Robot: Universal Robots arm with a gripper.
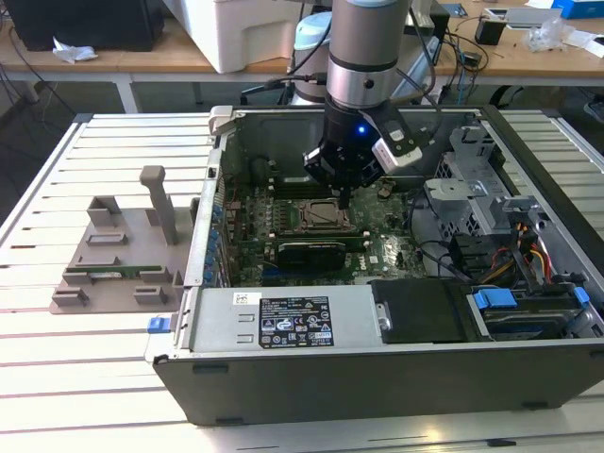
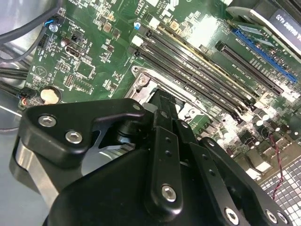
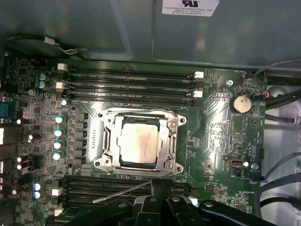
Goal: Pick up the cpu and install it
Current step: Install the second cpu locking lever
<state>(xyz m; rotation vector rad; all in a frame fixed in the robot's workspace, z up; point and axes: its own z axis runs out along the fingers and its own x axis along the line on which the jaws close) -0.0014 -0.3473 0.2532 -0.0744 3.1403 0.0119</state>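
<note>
On the tabletop's left part, a grey fixture (image 1: 118,255) sits outside the open computer case (image 1: 377,368). Mid-motherboard, the cpu (image 3: 138,147) lies flat in its socket frame (image 3: 107,162). The gripper (image 1: 345,193) hangs just above it; whether its fingers are parted, I cannot tell.

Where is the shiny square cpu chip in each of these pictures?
Exterior view: the cpu sits in its socket in the middle of the green board, just below the gripper.
First wrist view: the cpu lies flat inside the metal socket frame, mid-picture.
Second wrist view: I cannot pick it out; the gripper covers most of the socket.
Shared landmark: the long black memory slots beside the socket, also at.
</note>
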